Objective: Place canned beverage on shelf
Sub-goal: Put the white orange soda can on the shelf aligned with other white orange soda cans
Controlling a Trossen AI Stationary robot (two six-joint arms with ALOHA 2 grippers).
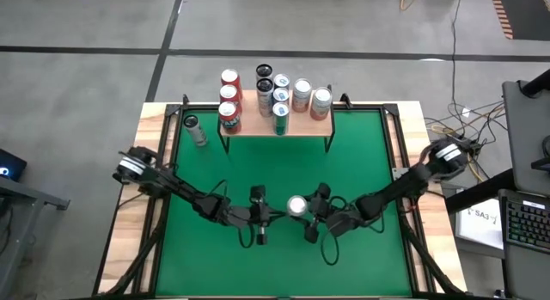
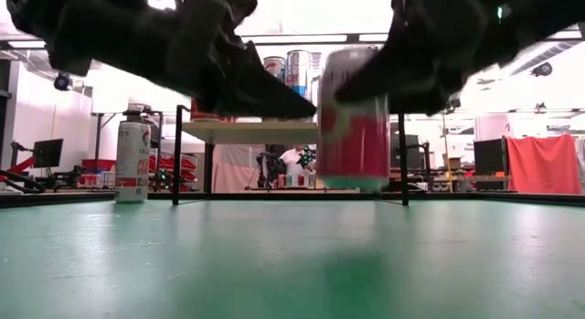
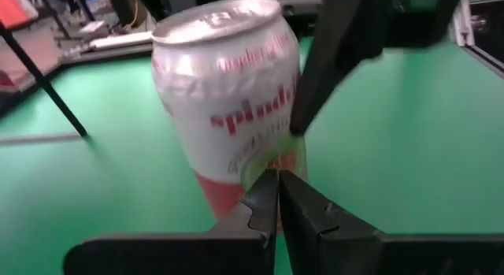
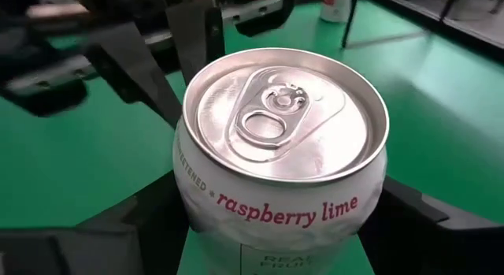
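One raspberry lime can [image 1: 296,205] sat clasped between the right gripper [image 1: 306,216] fingers, lifted off the green table [image 1: 361,162]. L gripper [image 1: 257,216] hung just beside it w/ fingers pressed together, empty.

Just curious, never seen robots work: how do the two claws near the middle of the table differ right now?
The right claw grips a raspberry lime can between its fingers; the left claw holds nothing. The right one's fingers are spread around the can; the left one's are pressed shut. Both are dark, two-fingered, and sit close together over the green table.
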